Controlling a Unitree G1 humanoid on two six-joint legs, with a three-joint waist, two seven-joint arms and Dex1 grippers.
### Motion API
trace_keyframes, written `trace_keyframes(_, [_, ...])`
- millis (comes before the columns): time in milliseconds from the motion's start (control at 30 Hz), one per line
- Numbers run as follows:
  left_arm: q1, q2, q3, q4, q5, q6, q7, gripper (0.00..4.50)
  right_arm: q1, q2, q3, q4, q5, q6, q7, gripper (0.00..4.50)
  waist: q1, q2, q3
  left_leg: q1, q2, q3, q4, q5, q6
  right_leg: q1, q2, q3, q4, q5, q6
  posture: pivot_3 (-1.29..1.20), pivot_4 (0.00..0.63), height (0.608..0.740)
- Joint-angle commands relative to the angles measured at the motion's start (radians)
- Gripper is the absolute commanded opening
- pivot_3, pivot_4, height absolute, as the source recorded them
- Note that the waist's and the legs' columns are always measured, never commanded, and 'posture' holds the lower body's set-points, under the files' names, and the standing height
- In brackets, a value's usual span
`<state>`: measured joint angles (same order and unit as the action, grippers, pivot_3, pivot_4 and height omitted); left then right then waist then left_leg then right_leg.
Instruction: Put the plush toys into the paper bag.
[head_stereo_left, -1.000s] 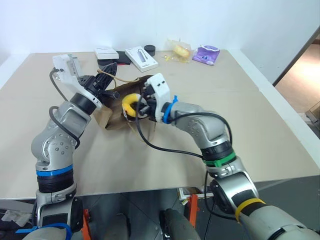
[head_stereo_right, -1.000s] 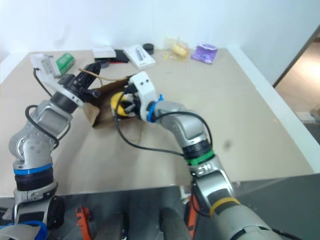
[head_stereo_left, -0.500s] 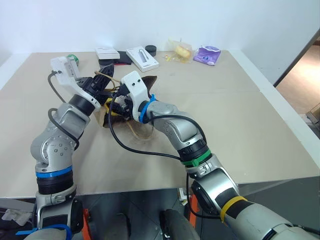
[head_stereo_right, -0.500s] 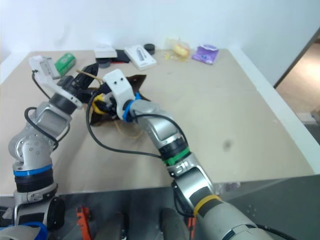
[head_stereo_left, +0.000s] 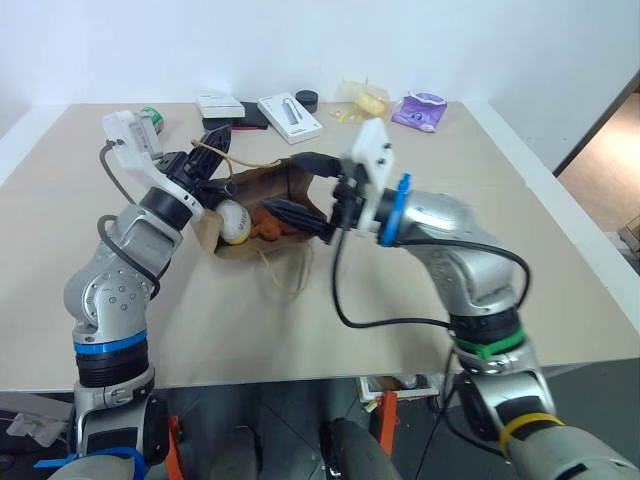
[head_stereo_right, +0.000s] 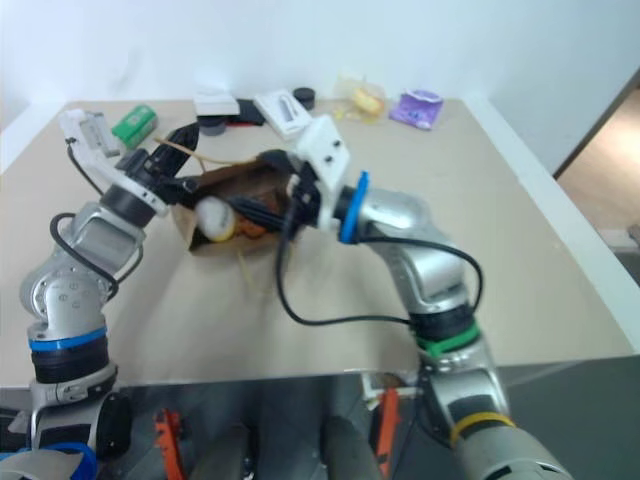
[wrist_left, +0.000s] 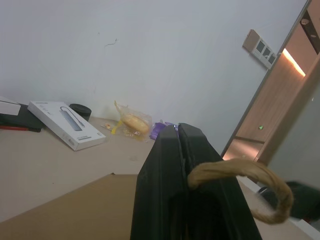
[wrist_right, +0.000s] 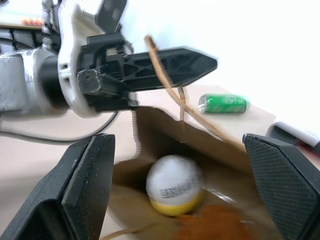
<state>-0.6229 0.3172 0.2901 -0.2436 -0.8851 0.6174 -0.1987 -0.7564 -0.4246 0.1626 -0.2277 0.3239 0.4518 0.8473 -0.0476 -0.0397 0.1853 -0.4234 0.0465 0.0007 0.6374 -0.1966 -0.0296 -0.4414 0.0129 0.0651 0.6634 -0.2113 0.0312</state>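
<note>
Two plush toys lay inside the paper bag (head_stereo_left: 262, 205), which rested on its side near the middle of the beige table (head_stereo_left: 400, 260) with its mouth facing the right gripper: the yellow-and-white egg-shaped toy (head_stereo_left: 234, 221) sat toward the left, and the brown gingerbread figure (head_stereo_left: 272, 224) lay just beside it. A plain white wall rose behind the table, and a doorway with a wooden-toned floor showed off to the right. Along the far edge lay a white box (head_stereo_left: 290, 117), a flatter white box (head_stereo_left: 219, 104), a black puck (head_stereo_left: 306, 100), a yellow item in clear wrapper (head_stereo_left: 364, 99) and a purple packet (head_stereo_left: 417, 110); a green can (head_stereo_right: 133, 124) lay at the far left. The left gripper (head_stereo_left: 210, 160) had its fingers pressed together on one twisted bag handle (wrist_left: 240, 175), holding the bag's upper edge up. The right gripper (head_stereo_left: 300, 196) stood at the bag's mouth with its fingers (wrist_right: 85, 182) spread wide, empty and touching neither toy.
</note>
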Motion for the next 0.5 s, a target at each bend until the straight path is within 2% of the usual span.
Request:
trace_keyframes(33, [-0.032, 0.004, 0.018, -0.002, -0.012, -0.011, -0.006, 0.0, 0.099, -0.147, 0.096, 0.006, -0.213, -0.352, 0.101, 4.4, 0.001, 0.0, 0.0, 0.0, 0.0, 0.0, 0.0, 0.0, 0.0, 0.0, 0.0, 0.0, 0.0, 0.0, 0.0, 0.0, 0.15, 0.74])
trace_keyframes(133, [-0.039, 0.001, 0.017, 0.008, -0.011, -0.011, -0.011, 0.0, 0.163, -0.217, 0.181, 0.111, -0.408, -0.685, 0.072, 4.4, -0.002, 0.0, 0.0, 0.001, 0.0, 0.001, 0.0, 0.0, 0.0, 0.0, 0.0, 0.001, 0.0, 0.0, 0.0, 0.0, 0.15, 0.74])
trace_keyframes(267, [-0.046, 0.0, 0.016, 0.014, -0.012, -0.011, -0.012, 0.0, 0.151, -0.203, 0.225, 0.296, -0.643, -1.014, -0.133, 4.4, -0.003, 0.0, 0.0, 0.003, 0.0, 0.002, 0.0, 0.001, -0.002, 0.0, 0.001, 0.003, 0.0, 0.001, -0.001, 0.0, 0.15, 0.74])
trace_keyframes(367, [-0.047, 0.001, 0.017, 0.015, -0.013, -0.01, -0.013, 0.0, 0.12, -0.157, 0.228, 0.372, -0.745, -1.119, -0.255, 4.4, -0.002, 0.0, 0.0, 0.003, 0.0, 0.002, 0.0, 0.003, -0.005, 0.0, 0.001, 0.004, 0.0, 0.002, -0.001, 0.0, 0.15, 0.74])
trace_keyframes(467, [-0.048, 0.003, 0.018, 0.015, -0.014, -0.009, -0.011, 0.0, 0.092, -0.099, 0.216, 0.406, -0.772, -1.159, -0.332, 4.4, -0.001, -0.001, 0.0, 0.003, 0.0, 0.002, 0.0, 0.004, -0.007, 0.0, 0.001, 0.004, 0.0, 0.002, -0.001, 0.0, 0.15, 0.74])
trace_keyframes(500, [-0.048, 0.003, 0.018, 0.015, -0.014, -0.009, -0.011, 0.0, 0.084, -0.085, 0.211, 0.409, -0.772, -1.167, -0.347, 4.19, 0.001, -0.001, 0.0, 0.003, 0.0, 0.002, 0.0, 0.004, -0.007, 0.0, 0.001, 0.004, 0.0, 0.002, -0.001, 0.0, 0.15, 0.74])
